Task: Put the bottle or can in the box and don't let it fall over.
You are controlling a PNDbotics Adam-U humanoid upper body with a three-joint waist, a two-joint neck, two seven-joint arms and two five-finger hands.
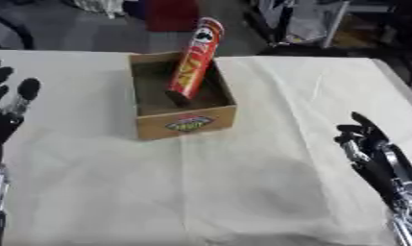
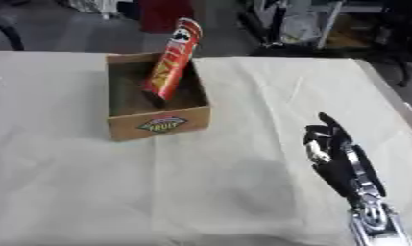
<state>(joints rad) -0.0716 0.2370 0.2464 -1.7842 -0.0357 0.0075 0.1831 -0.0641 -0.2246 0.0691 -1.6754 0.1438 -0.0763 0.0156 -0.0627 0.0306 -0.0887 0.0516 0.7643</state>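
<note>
Can (image 1: 194,61) sits in the box (image 1: 185,123), upper centre of the frame, base down on the box floor, top tilted toward the upper right and rising above the far rim; I judge it leans on the far right wall, though I cannot see the contact itself; nothing holds it. Tall red tube, yellow patch down its middle, pale cap end with a dark face mark near the top. Box is an open brown cardboard tray with a coloured label on its near wall; it rests on a pale cloth (image 1: 242,182) that covers the table.

My left hand (image 1: 9,103) shows at the left edge, mid-height, fingers up and spread, well apart from the box; my right hand (image 2: 331,149) is at the lower right, fingers straight and relaxed, holding nothing, also well apart. The right reads to me as parked out of the way, the left as still moving away, so as not to nudge the box.

Judgement: the can is inside but tilted, not upright; a bump to the box or cloth could tip it over the rim; I would count the placing as done but precarious.
</note>
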